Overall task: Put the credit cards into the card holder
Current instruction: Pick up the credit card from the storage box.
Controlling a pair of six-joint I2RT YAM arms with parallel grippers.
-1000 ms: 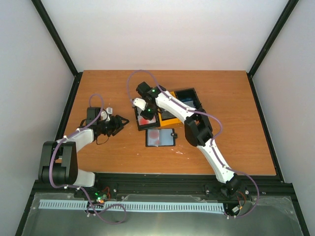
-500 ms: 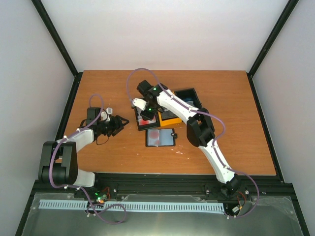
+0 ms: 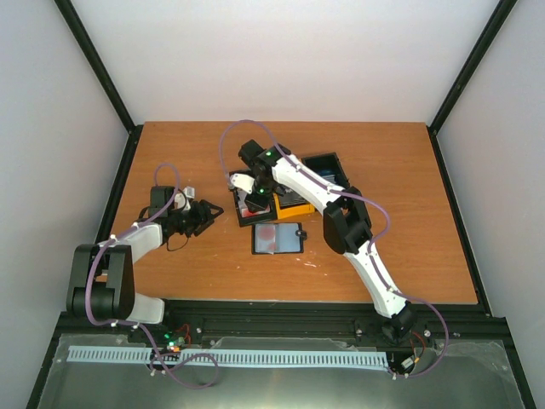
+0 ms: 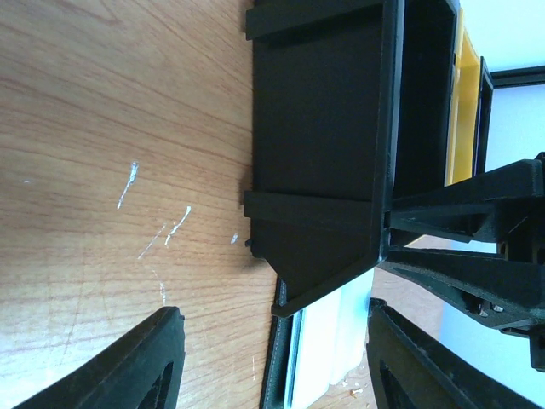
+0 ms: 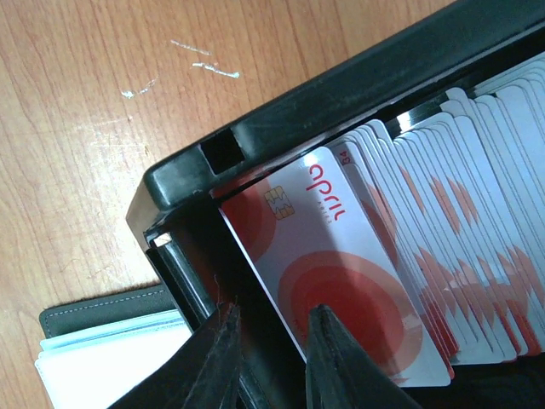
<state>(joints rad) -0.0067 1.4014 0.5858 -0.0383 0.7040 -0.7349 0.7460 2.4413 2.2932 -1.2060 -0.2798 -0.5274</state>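
Three bins stand on the table (image 3: 409, 221): two black bins (image 3: 328, 166), one yellow bin (image 3: 295, 203). The left gripper (image 4: 274, 349) gapes wide, empty. The right gripper (image 5: 272, 341), jaws narrow, is inside the card-filled bin (image 5: 281, 119) at a credit card (image 5: 341, 264) printed "april". Whether it grips is unclear. One card holder (image 3: 278, 239) lies open beside that bin.

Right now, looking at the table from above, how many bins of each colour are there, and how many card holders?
black bins: 2 (left, right)
yellow bin: 1
card holder: 1
total: 4
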